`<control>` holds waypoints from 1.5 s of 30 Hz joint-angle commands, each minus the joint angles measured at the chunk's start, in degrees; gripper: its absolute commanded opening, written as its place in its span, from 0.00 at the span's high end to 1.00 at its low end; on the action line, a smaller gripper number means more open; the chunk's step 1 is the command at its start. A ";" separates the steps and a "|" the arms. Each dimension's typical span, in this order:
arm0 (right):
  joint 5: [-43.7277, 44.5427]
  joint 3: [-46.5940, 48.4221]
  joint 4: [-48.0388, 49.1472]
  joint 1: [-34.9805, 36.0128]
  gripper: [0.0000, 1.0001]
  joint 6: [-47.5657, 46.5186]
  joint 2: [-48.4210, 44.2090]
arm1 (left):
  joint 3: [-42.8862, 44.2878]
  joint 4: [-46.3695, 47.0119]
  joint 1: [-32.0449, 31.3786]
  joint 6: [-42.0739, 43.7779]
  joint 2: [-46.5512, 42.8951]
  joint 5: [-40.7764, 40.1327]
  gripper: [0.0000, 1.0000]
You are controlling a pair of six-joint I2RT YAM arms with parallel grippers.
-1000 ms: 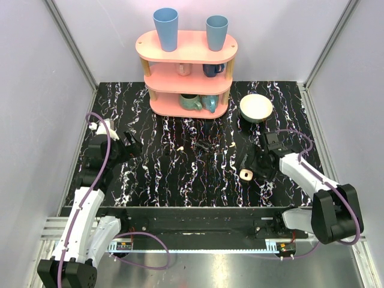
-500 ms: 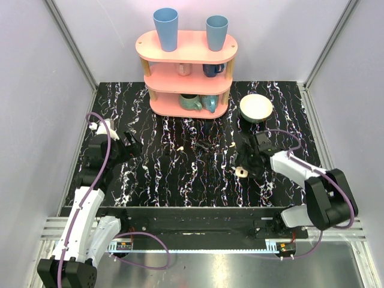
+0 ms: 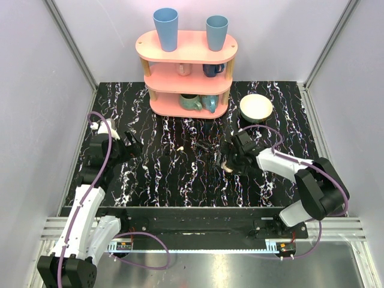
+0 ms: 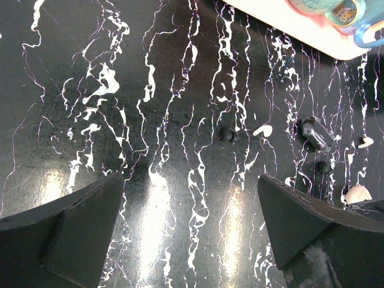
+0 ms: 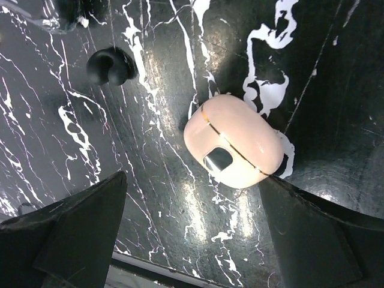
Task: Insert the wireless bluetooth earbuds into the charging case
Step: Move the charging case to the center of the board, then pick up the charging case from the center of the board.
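Observation:
The charging case (image 5: 237, 141) is a cream-white rounded case lying with its lid down on the black marbled table. It sits between the tips of my right gripper (image 5: 192, 178), which is open, and it touches the right finger (image 5: 312, 228). From above, the case (image 3: 227, 166) shows at the tip of the right gripper (image 3: 230, 159). One off-white earbud (image 4: 262, 129) lies loose on the table, also visible from above (image 3: 180, 148). A second earbud (image 4: 365, 141) lies further right, near the case (image 4: 358, 194). My left gripper (image 4: 191, 180) is open over bare table, well to the left (image 3: 133, 146).
Small black bits lie among the earbuds: a round one (image 4: 227, 134), a longer one (image 4: 316, 133), and a ring-like one (image 5: 111, 65). A pink shelf (image 3: 187, 72) with cups stands at the back. A cream bowl (image 3: 256, 107) sits behind the right arm.
My right gripper has swept left and away from the table's front edge, and the case has slid left with it. The left arm has barely moved.

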 commanded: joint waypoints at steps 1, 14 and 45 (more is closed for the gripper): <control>1.72 0.06 -3.22 2.02 0.00 -2.83 1.87 | 1.82 0.94 0.12 0.63 0.08 0.77 0.01; 16.48 4.54 -11.49 3.34 0.00 -21.29 -4.03 | 1.91 0.85 0.12 0.72 0.44 0.95 0.01; 10.33 14.30 -13.33 4.39 0.29 -37.21 10.84 | 2.26 0.86 0.12 0.90 1.84 1.65 0.01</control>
